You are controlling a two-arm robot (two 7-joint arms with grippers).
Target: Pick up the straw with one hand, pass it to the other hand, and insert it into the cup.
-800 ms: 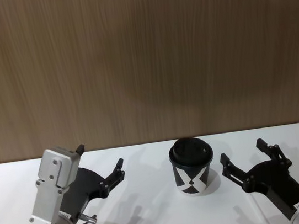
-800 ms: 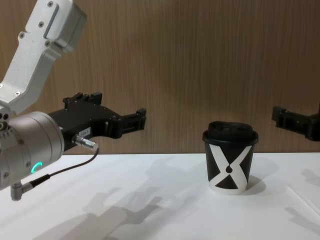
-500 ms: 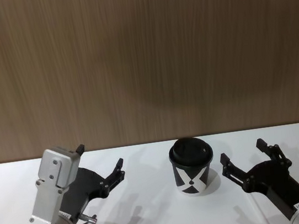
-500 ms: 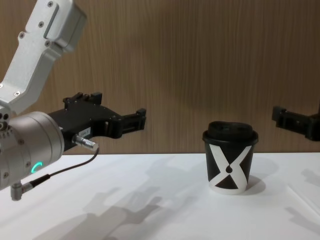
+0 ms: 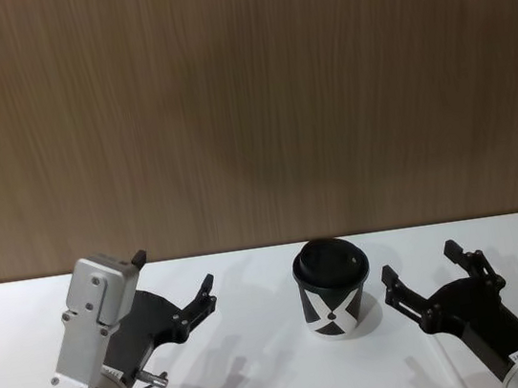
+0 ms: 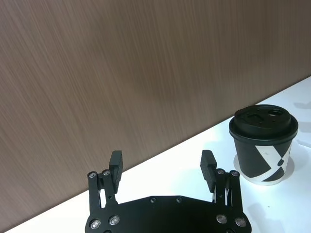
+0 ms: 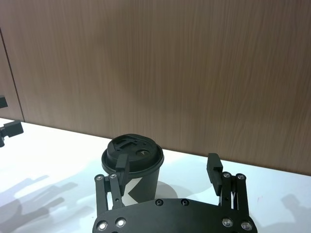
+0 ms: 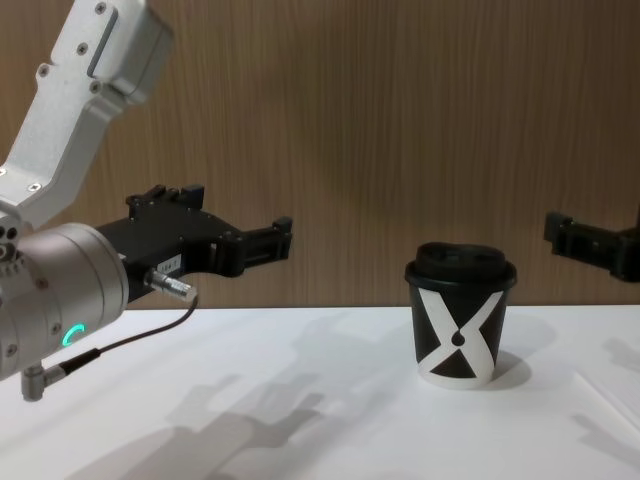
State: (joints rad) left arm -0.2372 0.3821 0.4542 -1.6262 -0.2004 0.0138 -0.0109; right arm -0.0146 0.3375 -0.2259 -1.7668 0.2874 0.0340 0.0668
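Observation:
The black cup (image 5: 333, 292) with its white X and domed lid stands upright on the white table, also seen in the chest view (image 8: 458, 330) and both wrist views (image 6: 265, 145) (image 7: 134, 154). My left gripper (image 5: 173, 272) (image 6: 162, 160) (image 8: 240, 215) hovers open and empty to the cup's left, on its silver wrist with a green ring light. My right gripper (image 5: 421, 264) (image 7: 167, 165) hovers open and empty to the cup's right, pointing toward it. A faint pale line (image 5: 449, 355) on the table under the right gripper may be the straw; I cannot tell.
A brown wood-grain wall (image 5: 247, 109) rises right behind the white table (image 5: 261, 348). A thin dark cable (image 8: 130, 335) hangs from the left wrist's plug. Gripper shadows fall on the tabletop in front of the cup.

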